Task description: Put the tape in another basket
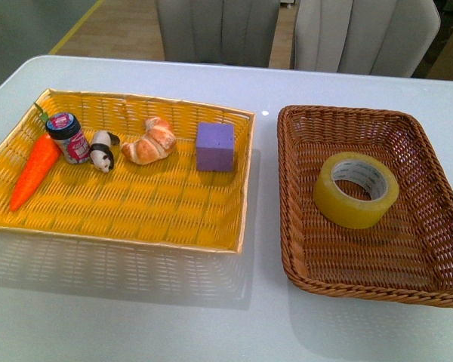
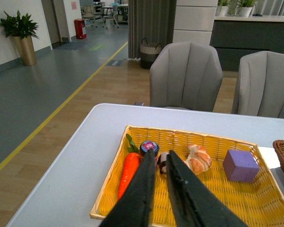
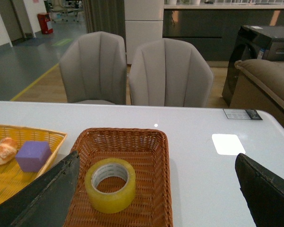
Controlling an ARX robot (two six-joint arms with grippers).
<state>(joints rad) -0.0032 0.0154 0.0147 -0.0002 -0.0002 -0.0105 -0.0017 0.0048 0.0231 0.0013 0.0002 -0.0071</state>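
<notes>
Inside the basket (image 3: 151,156), between the wide-spread right hand (image 3: 156,189), the tape (image 3: 110,185).

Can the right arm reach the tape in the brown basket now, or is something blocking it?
Probably yes. The tape lies alone in the brown basket, its top uncovered, and the right gripper hangs above with fingers spread wide. Only the basket's low wall stands nearby.
</notes>
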